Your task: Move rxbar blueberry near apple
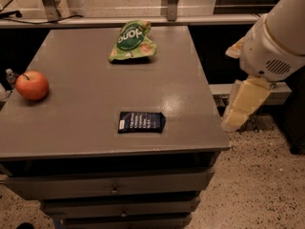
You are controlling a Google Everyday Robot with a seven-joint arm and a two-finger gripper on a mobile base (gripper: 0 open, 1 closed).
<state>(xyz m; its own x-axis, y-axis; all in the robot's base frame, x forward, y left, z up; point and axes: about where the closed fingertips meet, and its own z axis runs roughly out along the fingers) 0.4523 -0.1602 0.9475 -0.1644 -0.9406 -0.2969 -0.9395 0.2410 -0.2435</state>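
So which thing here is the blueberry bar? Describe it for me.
On the grey table, look near the front edge, towards the gripper hanging just off the table's side. The rxbar blueberry is the flat navy wrapper with white text, unlike the round red apple or green snack bag.

Rxbar blueberry point(141, 122) and apple point(32, 85) on the grey table point(86, 109), my gripper point(240, 106) off to the right.
The rxbar blueberry, a flat dark navy wrapper with white print lines, lies flat near the front edge, its long side roughly parallel to that edge. The apple, round and red-orange with a short dark stem, sits upright at the left edge, well apart from the bar. My gripper hangs beyond the table's right edge, touching neither.
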